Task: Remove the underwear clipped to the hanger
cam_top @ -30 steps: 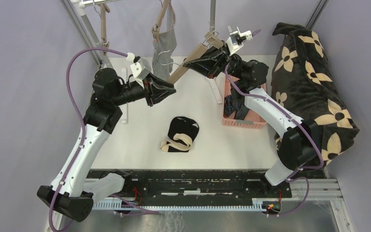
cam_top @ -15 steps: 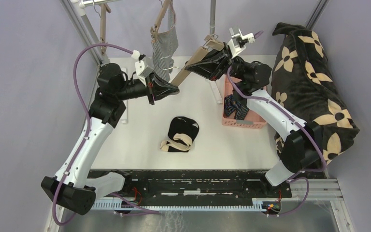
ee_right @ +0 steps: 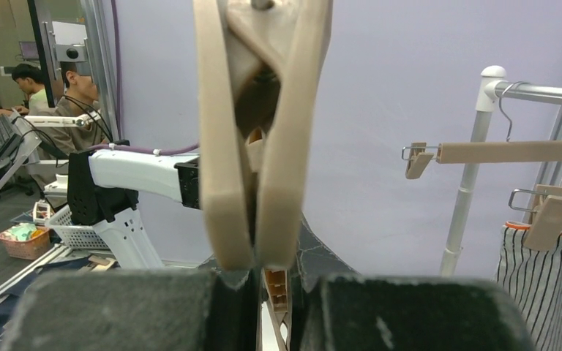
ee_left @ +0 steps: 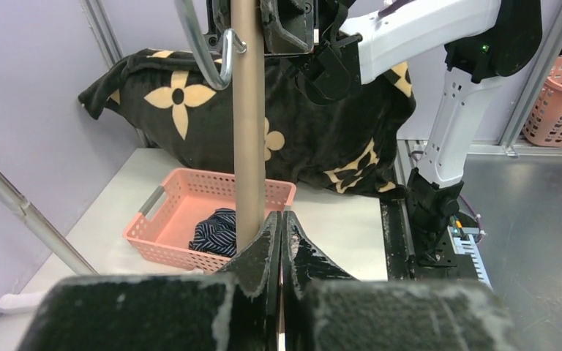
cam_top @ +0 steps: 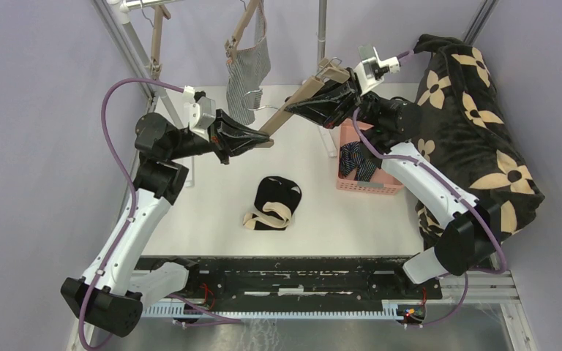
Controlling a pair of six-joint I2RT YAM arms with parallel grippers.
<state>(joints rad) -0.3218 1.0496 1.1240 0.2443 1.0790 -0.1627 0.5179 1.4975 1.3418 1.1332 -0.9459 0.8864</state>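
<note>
A tan clip hanger (cam_top: 296,99) hangs slanted over the table's back. My right gripper (cam_top: 301,107) is shut on its bar near the upper clip (ee_right: 252,131). My left gripper (cam_top: 262,137) is shut, its tips against the hanger's lower end; the bar (ee_left: 249,139) stands just beyond the left finger (ee_left: 260,245). The grey-and-white striped underwear (cam_top: 249,67) is clipped on another hanger at the back and also shows in the right wrist view (ee_right: 545,274). The black underwear (cam_top: 278,196) lies on the table. The navy striped underwear (cam_top: 356,161) lies in the pink basket (ee_left: 216,230).
The pink basket (cam_top: 380,186) stands at the right. The large black flowered blanket (cam_top: 476,124) lies along the right edge. A white rack with poles (cam_top: 139,51) and an empty tan hanger (ee_right: 508,151) stands at the back. A tan band (cam_top: 267,216) lies by the black pair.
My left gripper has moved only a little, still at the hanger's lower end. My right gripper has moved a little right and up, carrying the hanger.
</note>
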